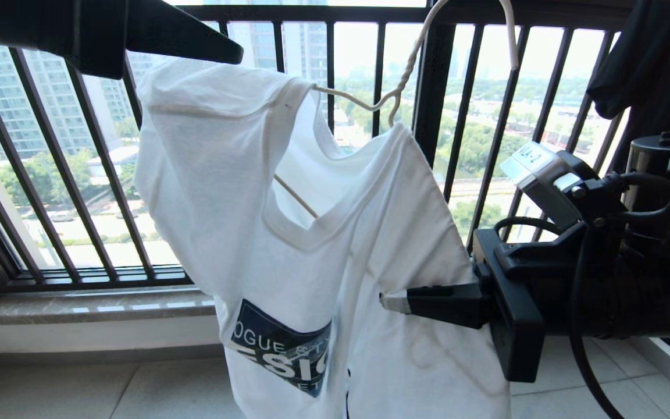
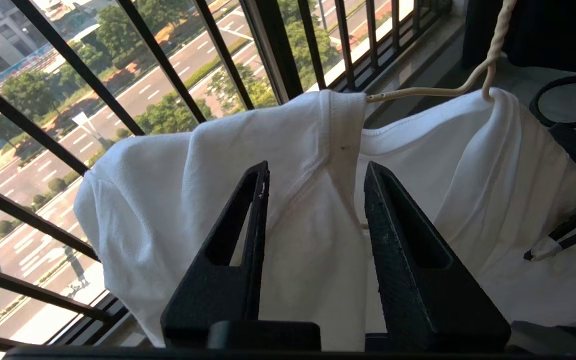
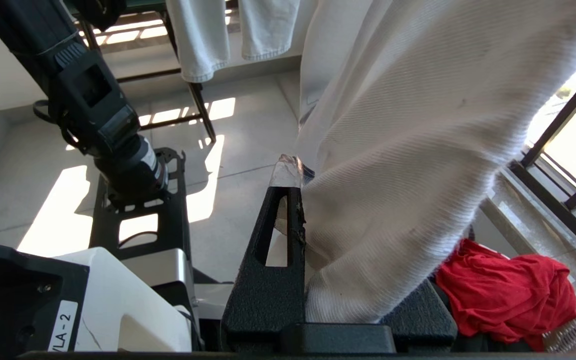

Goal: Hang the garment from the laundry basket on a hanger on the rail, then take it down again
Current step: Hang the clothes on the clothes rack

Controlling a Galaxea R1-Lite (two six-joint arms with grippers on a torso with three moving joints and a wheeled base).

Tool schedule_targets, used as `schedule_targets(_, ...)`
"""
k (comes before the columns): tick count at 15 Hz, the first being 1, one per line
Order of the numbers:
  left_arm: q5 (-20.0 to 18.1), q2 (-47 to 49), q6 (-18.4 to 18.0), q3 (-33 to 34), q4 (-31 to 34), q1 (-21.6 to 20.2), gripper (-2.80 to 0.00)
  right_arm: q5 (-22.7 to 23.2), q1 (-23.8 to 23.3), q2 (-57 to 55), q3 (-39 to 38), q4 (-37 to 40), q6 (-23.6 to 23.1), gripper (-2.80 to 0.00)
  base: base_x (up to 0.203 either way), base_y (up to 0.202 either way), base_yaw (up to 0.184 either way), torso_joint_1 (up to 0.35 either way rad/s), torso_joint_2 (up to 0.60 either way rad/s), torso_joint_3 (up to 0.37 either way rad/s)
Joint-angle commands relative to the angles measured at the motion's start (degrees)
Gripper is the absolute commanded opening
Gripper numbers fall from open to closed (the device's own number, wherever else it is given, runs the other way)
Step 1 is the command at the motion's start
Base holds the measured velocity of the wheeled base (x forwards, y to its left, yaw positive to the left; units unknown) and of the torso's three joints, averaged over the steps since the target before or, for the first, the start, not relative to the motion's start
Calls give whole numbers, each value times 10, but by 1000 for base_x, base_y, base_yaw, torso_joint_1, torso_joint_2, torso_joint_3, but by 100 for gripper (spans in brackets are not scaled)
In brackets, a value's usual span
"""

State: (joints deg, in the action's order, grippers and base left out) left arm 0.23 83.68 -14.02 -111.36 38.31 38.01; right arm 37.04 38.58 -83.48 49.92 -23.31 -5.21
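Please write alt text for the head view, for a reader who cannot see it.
A white T-shirt hangs crookedly on a cream wire hanger before a dark balcony railing. The right gripper pinches its side, and the left gripper reaches over its shoulder.

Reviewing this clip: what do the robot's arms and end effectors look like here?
Both are matte black. The left end effector has two textured wedge-shaped fingers with triangular cutouts. The right end effector has the same slotted black fingers with a pale taped tip, a black cable looping behind it, and a white wrist housing bearing a printed label.
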Motion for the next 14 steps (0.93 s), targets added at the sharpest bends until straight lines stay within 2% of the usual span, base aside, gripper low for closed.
schedule_targets(1,66,31,-1,2,2,29,0,2,-1,0,0,-2,-1,-280,0,0,0,0,0,0)
schedule_targets(2,93,35,-3,3,2,38,0,2,-1,0,0,-2,-1,-280,0,0,0,0,0,0)
schedule_targets(3,102,33,-4,4,2,45,0,2,-1,0,0,-2,-1,-280,0,0,0,0,0,0)
schedule_targets(5,105,26,-4,13,2,53,0,2,-1,1,0,-2,-1,-280,0,0,0,0,0,0)
schedule_targets(8,133,35,-3,25,-1,61,0,2,-1,2,0,-2,-1,-280,0,0,0,0,0,0)
schedule_targets(11,136,42,0,32,-2,61,0,2,-1,2,0,-2,-1,-280,0,0,0,0,0,0)
schedule_targets(14,173,59,2,35,-10,61,0,2,-1,5,-1,-2,-1,-280,0,0,0,0,0,0)
